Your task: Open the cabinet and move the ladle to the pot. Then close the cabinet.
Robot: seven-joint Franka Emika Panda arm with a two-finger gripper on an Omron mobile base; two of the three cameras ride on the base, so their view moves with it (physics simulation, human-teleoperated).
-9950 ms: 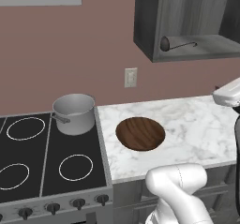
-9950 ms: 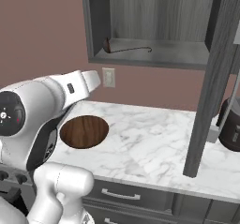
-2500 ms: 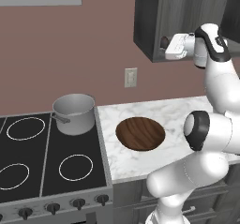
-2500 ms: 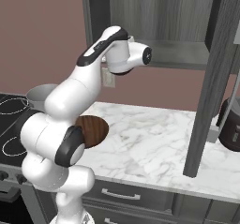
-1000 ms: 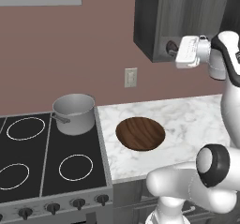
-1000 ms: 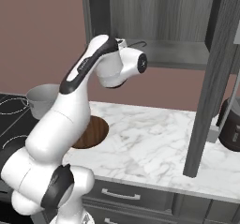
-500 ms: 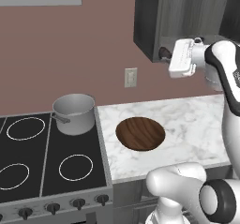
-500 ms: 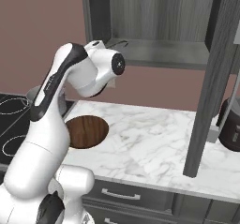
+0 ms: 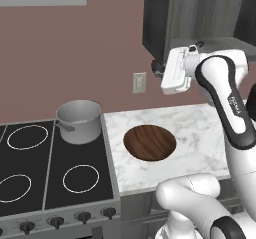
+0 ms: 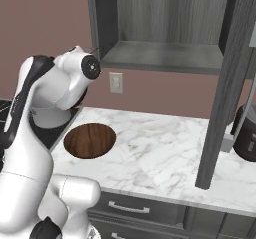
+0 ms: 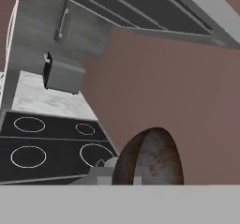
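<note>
The dark grey cabinet [image 9: 165, 18] stands open, its door [image 10: 231, 83] swung out to the right and its shelf [image 10: 160, 55] bare. My gripper [image 9: 159, 69] hangs just left of and below the cabinet's lower corner, above the counter, shut on the ladle [image 9: 156, 65]. In the hand view the ladle's brown rounded bowl [image 11: 150, 158] looms close at the bottom. The silver pot [image 9: 78, 121] sits on the rear right burner of the stove, lower and to the left of the gripper. In the right base view my arm hides part of the pot.
A round wooden disc [image 9: 149, 142] lies on the marble counter [image 9: 200, 133] beside the stove [image 9: 45, 178]. A dark appliance [image 10: 247, 133] stands at the counter's right end behind the open door. A wall outlet [image 9: 139, 82] is on the back wall.
The hand has drawn back out of the cabinet with the ladle, moving left and a little downward over the last second. The shelf now lies bare.
</note>
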